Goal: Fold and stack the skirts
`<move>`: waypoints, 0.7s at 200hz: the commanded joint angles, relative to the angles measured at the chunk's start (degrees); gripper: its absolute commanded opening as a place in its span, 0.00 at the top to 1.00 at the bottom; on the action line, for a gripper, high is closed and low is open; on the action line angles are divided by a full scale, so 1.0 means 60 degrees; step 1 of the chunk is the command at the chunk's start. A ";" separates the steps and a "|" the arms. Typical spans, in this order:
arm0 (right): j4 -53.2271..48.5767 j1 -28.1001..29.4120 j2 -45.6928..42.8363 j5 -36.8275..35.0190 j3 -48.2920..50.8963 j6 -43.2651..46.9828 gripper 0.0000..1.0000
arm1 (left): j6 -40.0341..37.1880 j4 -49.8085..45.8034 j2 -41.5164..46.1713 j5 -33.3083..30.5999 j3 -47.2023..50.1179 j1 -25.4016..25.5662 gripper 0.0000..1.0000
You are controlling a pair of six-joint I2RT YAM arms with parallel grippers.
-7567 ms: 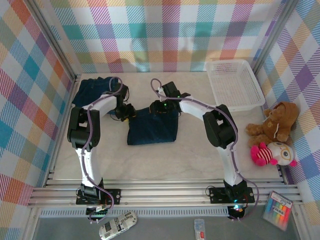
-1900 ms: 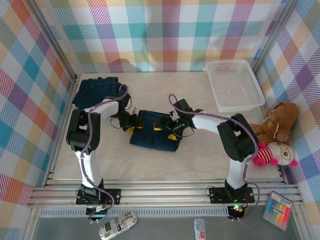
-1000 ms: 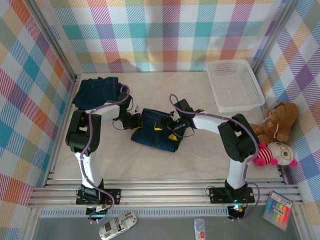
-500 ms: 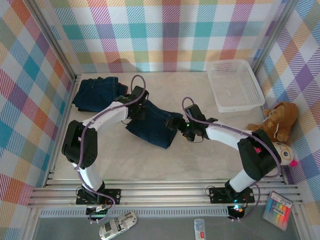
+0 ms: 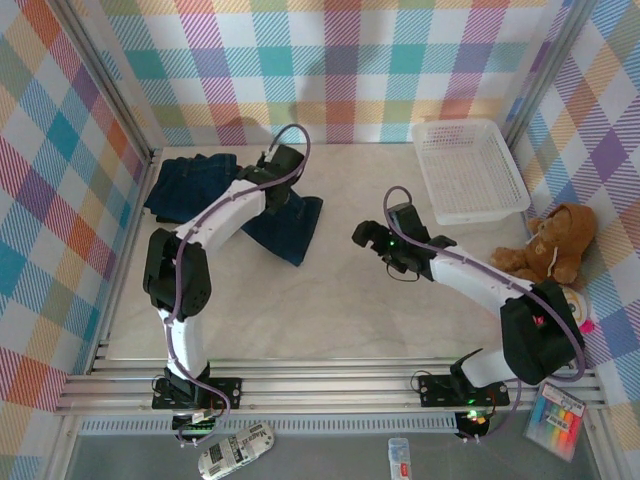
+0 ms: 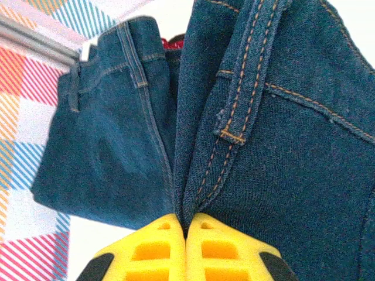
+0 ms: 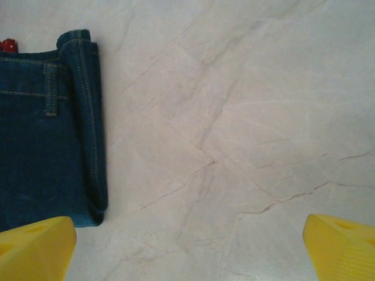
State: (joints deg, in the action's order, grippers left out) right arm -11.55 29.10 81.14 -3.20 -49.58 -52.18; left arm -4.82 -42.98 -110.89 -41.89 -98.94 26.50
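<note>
A folded dark blue denim skirt [image 5: 295,228] hangs tilted over the table's back left. My left gripper [image 5: 274,203] is shut on it. In the left wrist view the yellow fingers [image 6: 158,249] pinch the skirt's stitched edge [image 6: 234,105], the left gripper [image 6: 186,225] closed tight. A pile of folded denim skirts [image 5: 190,185] lies just left of it, also seen as denim folds [image 6: 99,158] with a red scrap [image 6: 173,42] behind. My right gripper [image 5: 362,236] stands open over bare table, right of the skirt. Its yellow fingertips [image 7: 35,246] are wide apart, the right gripper [image 7: 187,257] empty, the denim skirt [image 7: 47,158] at the left.
A white mesh basket [image 5: 470,170] stands at the back right. A brown teddy bear [image 5: 545,248] and a pink-and-white toy [image 5: 545,305] lie at the right edge. Plaid walls close in the back and sides. Pale marble table [image 5: 340,310] lies open in front.
My left gripper has carried the folded denim skirt back and left toward the denim pile. The right gripper has come off the skirt and drawn away to the right.
</note>
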 commanded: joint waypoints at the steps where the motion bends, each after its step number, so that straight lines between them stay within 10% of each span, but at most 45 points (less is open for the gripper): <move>1: -0.0202 -0.0129 -0.0252 -0.0243 0.0090 0.0315 0.01 | -0.1339 0.0472 -0.0104 -0.0067 -0.1188 -0.0574 1.00; 140: -0.0563 -0.0314 -0.0267 -0.0323 -0.0012 0.0288 0.01 | -0.0612 -0.2245 -0.0773 0.4912 -0.5527 -0.3630 1.00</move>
State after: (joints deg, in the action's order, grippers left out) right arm -13.28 27.70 80.14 -4.54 -49.15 -51.40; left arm -11.16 -54.30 -115.48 -20.01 -128.35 9.39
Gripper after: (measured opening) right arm 0.990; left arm 0.047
